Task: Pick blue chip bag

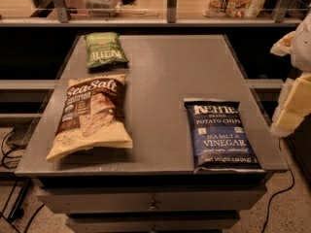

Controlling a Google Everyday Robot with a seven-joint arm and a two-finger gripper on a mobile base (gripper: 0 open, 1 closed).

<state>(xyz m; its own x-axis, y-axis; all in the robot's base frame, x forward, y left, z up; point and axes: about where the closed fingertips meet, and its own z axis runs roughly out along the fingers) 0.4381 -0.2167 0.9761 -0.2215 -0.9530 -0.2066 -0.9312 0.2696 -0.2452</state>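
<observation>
Right of the table [170, 67], gripper [293, 108] hovers: likely the approach step.
Next it should descend leftward onto blue chip bag [221, 135]; grasp state cannot be told.

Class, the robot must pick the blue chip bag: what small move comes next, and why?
Probably bring the gripper over the blue chip bag: it hangs at the picture's right, past the table edge, beside the bag rather than above it, and the bag lies flat, untouched.

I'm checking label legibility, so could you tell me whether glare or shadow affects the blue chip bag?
Camera view: dim, warm light; the blue chip bag shows only faint sheen, white lettering readable; soft shadow under the Sea Salt bag; the hand at the right edge is brightly lit.
</observation>
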